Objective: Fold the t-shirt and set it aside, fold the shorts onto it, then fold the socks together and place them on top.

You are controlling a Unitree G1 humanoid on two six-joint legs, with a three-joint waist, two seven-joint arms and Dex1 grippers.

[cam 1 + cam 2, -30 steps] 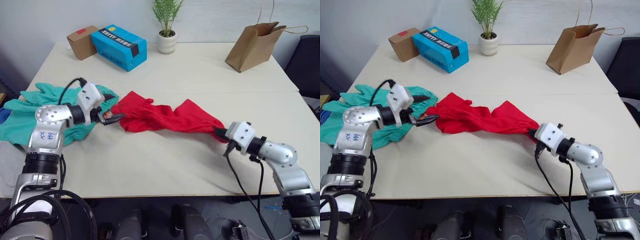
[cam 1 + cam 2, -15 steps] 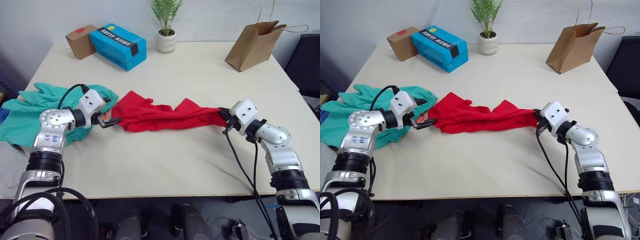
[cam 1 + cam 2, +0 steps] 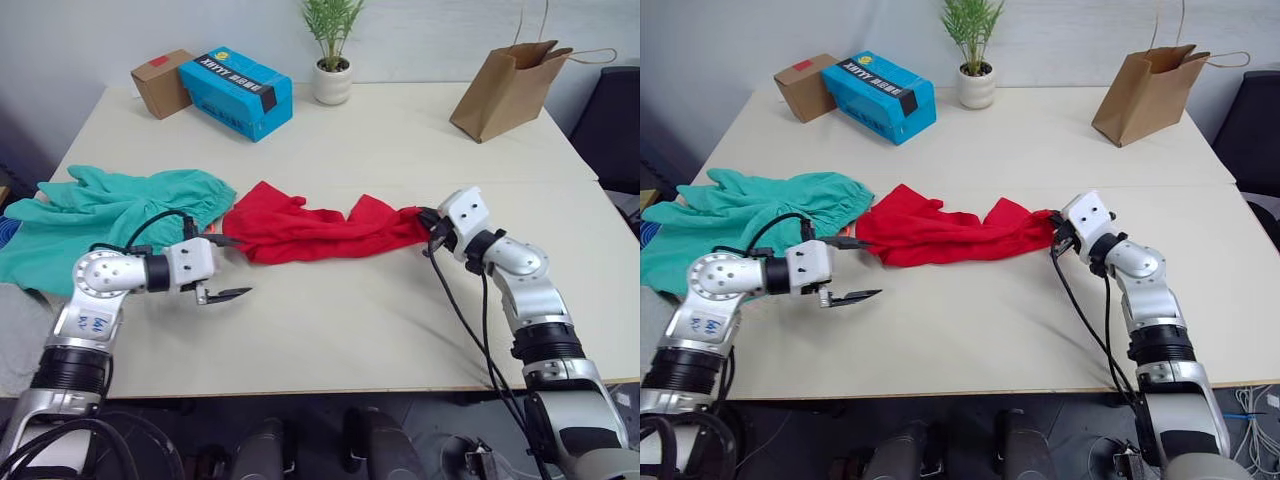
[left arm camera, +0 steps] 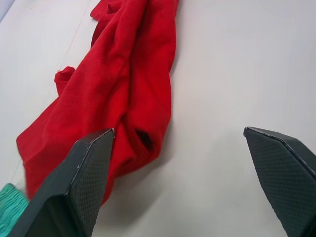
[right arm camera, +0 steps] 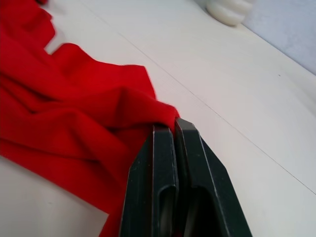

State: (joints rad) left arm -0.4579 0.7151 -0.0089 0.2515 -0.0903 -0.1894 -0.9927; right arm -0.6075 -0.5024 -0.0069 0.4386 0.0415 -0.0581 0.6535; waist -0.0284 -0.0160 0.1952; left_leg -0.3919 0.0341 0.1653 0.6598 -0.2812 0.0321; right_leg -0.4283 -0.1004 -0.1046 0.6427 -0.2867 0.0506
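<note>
Wide pale beige worktop (image 3: 330, 330) carrying everything. On the robot's left side, teal-green soft fabric shorts (image 3: 95, 215) spread loose, partly running off the near left edge. In the middle, plain bright red cotton t-shirt (image 3: 310, 228) bunched into a long rope-like strip, its left end just beside the shorts. Right claw (image 3: 428, 222) clamped tight on the shirt's right end, fingers pressed together with red cloth between. Left claw (image 3: 226, 267) gaping wide and empty, near the shirt's left end but apart from it.

Risks, as a judgement: with one end pinched, any pull likely to drag the whole twisted strip rather than spread it; a left grab at the crowded left end liable to catch shorts fabric too, or several red layers at once.

Collar, sleeves and hem lost in the folds. Socks not made out. Shorts' drawstring hard to pick out.
</note>
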